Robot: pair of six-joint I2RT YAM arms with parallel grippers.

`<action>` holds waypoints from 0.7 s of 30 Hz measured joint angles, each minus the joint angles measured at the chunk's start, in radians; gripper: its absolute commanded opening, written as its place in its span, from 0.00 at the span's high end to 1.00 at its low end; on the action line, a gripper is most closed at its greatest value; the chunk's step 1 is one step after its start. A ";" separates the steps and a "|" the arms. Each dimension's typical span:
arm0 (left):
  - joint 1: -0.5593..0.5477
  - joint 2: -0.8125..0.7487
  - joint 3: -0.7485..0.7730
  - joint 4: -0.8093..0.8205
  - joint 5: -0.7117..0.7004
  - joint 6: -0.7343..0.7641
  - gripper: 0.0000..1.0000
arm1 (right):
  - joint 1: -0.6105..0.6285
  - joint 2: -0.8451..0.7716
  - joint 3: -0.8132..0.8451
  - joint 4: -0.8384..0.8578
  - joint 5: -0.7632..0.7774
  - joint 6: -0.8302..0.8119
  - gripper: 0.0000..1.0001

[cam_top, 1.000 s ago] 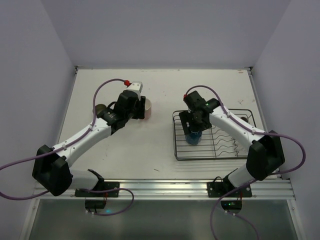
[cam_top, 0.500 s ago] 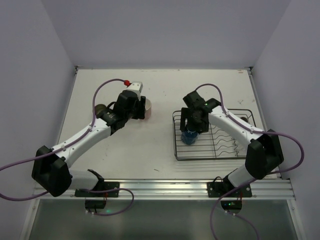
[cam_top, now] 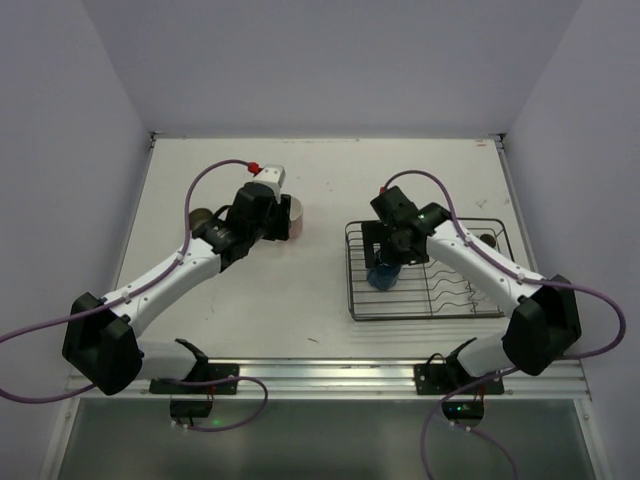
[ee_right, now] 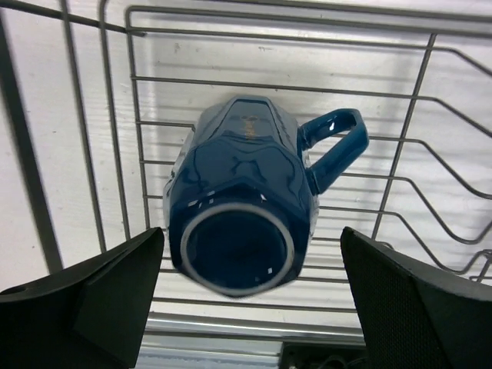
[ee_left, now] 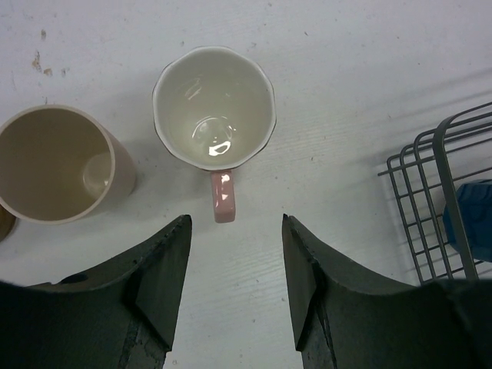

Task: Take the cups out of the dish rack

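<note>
A blue cup (ee_right: 242, 207) rests tilted in the wire dish rack (ee_right: 115, 115), its base ring towards the right wrist camera and its handle to the right. My right gripper (ee_right: 252, 231) is open wide, one finger on each side of the cup and neither touching it. In the top view that gripper (cam_top: 389, 260) hangs over the rack's (cam_top: 460, 312) left end, just above the blue cup (cam_top: 383, 278). The left gripper (ee_left: 235, 231) is open and empty, just short of the handle of an upright pink cup (ee_left: 214, 104) on the table. A beige cup (ee_left: 54, 165) stands to its left.
The rack's left edge (ee_left: 419, 177) and a bit of the blue cup (ee_left: 473, 219) show at the right of the left wrist view. A dark brown cup (cam_top: 202, 216) stands beside the left arm. A small dark object (cam_top: 487, 240) sits at the rack's far right corner.
My right gripper has opened wide and let go of the blue cup, which now lies in the rack. The right wrist shifted slightly. The left arm has stayed put.
</note>
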 measured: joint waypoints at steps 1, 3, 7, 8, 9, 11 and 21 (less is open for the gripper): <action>0.000 0.000 0.000 0.000 0.000 0.000 0.46 | 0.000 -0.018 0.001 -0.001 0.000 -0.015 0.01; 0.000 0.000 0.000 0.000 0.002 0.000 0.46 | 0.000 -0.062 0.006 -0.001 0.000 -0.045 0.01; 0.000 -0.001 0.000 0.000 0.014 0.000 0.46 | 0.000 -0.145 0.046 -0.005 -0.031 -0.118 0.01; 0.000 -0.002 0.000 0.001 0.017 0.000 0.46 | 0.001 -0.151 0.066 -0.011 -0.048 -0.142 0.01; 0.000 -0.005 -0.003 0.002 0.019 0.000 0.46 | 0.004 -0.153 0.081 -0.014 -0.055 -0.163 0.01; 0.000 -0.017 -0.015 0.006 0.026 0.000 0.46 | 0.014 -0.153 0.101 -0.014 -0.064 -0.216 0.01; 0.000 -0.065 -0.033 0.013 0.062 0.001 0.47 | 0.056 -0.219 -0.050 0.000 -0.006 -0.650 0.01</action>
